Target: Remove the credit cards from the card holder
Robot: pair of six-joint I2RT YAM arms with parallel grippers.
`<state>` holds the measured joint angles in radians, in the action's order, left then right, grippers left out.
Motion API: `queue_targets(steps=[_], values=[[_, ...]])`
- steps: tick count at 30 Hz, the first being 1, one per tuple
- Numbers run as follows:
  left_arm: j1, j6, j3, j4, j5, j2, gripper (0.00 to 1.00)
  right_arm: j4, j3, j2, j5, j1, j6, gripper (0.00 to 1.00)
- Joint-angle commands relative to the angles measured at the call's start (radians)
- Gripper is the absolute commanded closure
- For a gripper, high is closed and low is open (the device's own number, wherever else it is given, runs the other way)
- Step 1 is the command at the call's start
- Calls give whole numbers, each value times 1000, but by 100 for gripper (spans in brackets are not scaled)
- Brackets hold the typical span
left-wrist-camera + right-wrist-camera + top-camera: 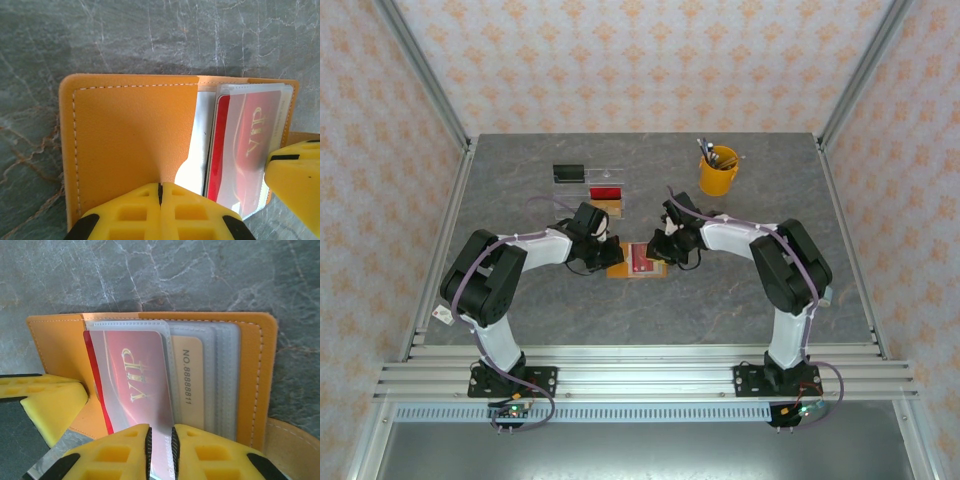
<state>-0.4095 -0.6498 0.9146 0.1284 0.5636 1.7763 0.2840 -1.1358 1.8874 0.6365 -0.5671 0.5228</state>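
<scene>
Evidently unfinished, I judge: my left claw (pixel 160 192) pinches the wallet (pixel 130 130) by its flap, my right claw (pixel 160 437) is part open at the red card (pixel 135 370), still pocketed, a gold card (pixel 189 385) at its three o'clock.

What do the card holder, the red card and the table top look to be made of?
The card holder: orange-tan leather or faux leather, matte, with pale stitching along the edge. The red card: glossy plastic, gold VIP lettering, seemingly inside a clear plastic sleeve. The table top: grey stone-look surface with pale veins; real stone or laminate cannot be told.
</scene>
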Motion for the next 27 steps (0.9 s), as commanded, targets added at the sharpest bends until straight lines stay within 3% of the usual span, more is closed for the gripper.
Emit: queue_targets(steps=[1, 11, 18, 27], values=[[7, -5, -15, 48, -16, 35, 96, -11, -18, 49, 13, -24, -6, 79], [6, -41, -18, 22, -21, -53, 94, 18, 12, 52, -42, -27, 27, 83], [8, -109, -61, -104, 87, -78, 85, 43, 21, 59, -67, -27, 51, 88], [11, -116, -61, -149, 106, -21, 76, 52, 18, 75, -74, -25, 52, 89]])
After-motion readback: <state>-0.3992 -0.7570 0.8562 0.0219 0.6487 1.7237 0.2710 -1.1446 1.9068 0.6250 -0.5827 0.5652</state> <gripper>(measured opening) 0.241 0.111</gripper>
